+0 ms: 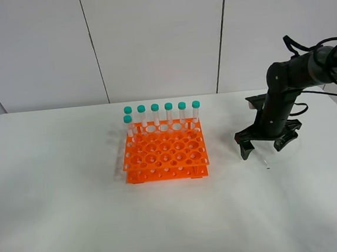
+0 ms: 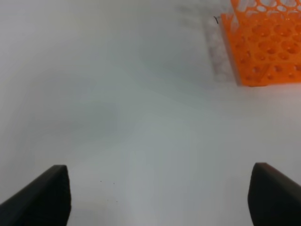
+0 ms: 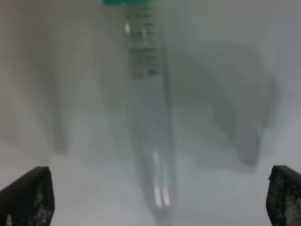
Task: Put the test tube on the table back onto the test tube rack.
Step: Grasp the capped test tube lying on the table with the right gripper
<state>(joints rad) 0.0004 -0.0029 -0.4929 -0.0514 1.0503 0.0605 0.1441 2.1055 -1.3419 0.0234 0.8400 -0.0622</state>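
Seven teal-capped tubes point(image 1: 156, 116) stand upright: six in a row, one just in front of the leftmost. Behind them is a pale panelled wall point(image 1: 155, 39) with dark seams.

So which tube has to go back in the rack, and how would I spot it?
Find the orange rack in the middle of the white table, then look to its right, where the robot's open black tool hangs. The tube lies on the table under that tool. It has a green cap like the other tubes, but those all stand upright in the rack.
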